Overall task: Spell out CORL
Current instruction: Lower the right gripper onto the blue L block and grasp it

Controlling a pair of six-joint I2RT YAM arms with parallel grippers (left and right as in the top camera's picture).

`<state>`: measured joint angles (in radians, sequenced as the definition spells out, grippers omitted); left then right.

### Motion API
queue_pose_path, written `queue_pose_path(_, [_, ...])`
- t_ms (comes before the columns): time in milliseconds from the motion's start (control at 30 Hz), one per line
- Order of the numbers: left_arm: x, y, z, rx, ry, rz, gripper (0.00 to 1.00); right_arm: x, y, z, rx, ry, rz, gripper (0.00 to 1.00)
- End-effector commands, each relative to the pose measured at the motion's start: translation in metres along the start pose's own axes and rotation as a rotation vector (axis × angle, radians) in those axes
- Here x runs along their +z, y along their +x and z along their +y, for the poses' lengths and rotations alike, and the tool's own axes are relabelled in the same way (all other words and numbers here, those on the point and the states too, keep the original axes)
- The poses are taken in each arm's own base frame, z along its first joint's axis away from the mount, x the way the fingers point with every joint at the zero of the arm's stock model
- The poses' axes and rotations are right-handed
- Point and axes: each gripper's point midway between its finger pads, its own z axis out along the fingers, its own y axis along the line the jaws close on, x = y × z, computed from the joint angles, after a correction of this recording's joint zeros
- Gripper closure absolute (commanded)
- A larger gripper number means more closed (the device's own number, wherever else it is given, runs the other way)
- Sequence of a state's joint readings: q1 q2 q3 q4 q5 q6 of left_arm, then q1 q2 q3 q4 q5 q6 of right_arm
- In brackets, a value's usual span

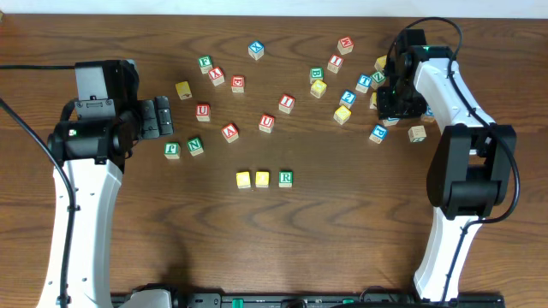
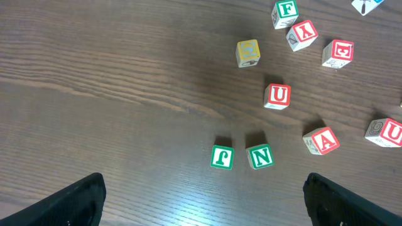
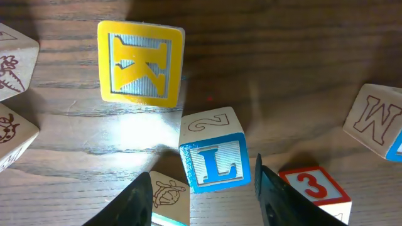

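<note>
From overhead the right gripper point(image 1: 396, 98) hides the blue L cube point(image 3: 213, 164); the letters on the two yellow cubes point(image 1: 244, 180) point(image 1: 263, 179) in the row are too small to read. In the right wrist view the fingers point(image 3: 135, 201) run off the bottom edge, tips in view; you cannot tell whether either touches that cube; the red 3 cube point(image 3: 314, 188) is cut there too

Blue L on white cube point(image 3: 213, 164); K on yellow cube point(image 3: 139, 63); red 3 on corner cube point(image 3: 314, 188).
</note>
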<state>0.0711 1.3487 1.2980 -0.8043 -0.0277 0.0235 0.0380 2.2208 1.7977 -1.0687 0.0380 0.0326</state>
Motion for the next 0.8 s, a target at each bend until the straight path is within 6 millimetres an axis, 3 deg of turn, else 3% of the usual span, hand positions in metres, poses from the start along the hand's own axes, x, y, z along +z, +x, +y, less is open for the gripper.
queue_pose_path(0, [0.0010, -0.0007, 0.0001, 0.003, 0.004, 0.002, 0.01, -0.0132, -0.0030, 0.0042, -0.017, 0.006, -0.030, 0.52])
queue_pose_path(767, [0.0010, -0.0007, 0.0002, 0.004, 0.003, 0.002, 0.01, -0.0063, 0.0016, 0.0013, -0.023, 0.008, -0.018, 0.51])
